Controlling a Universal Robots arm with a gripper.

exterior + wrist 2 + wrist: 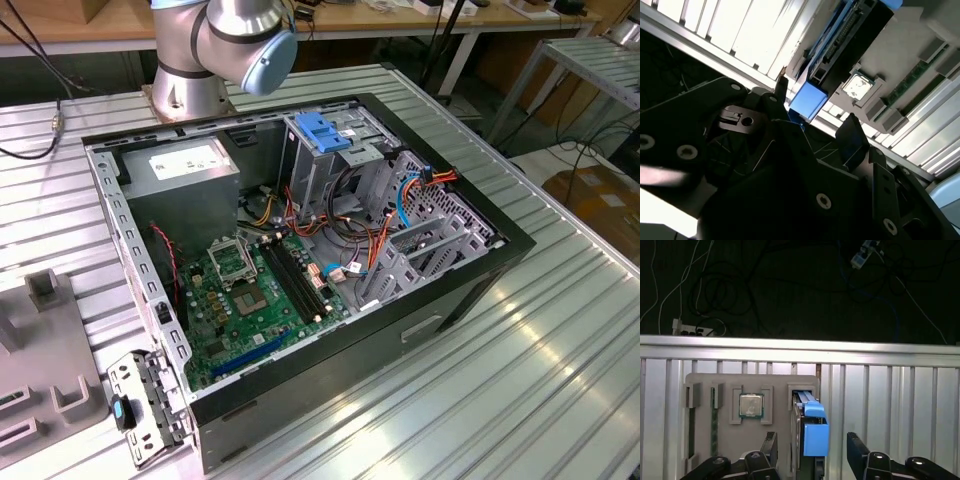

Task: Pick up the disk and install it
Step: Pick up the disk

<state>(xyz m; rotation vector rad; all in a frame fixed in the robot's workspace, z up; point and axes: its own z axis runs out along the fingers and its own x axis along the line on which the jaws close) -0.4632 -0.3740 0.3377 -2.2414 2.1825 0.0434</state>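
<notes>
Jaws gaped wide, held nothing, poised near disk [814, 432], which stood on edge in grey holder [705, 382] on counter [890, 400]. Looked dense, rigid, shock-sensitive; best gripped across flat metal faces.

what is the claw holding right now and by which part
Nothing. The claw is open, a finger on each side of the disk, clear of its blue end; the disk stands in the grey holder.

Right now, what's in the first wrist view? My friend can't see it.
The open pincer has a finger on each side of the disk, which stands on edge in a grey holder on the metal table. A square chip lies in the holder nearby.
</notes>
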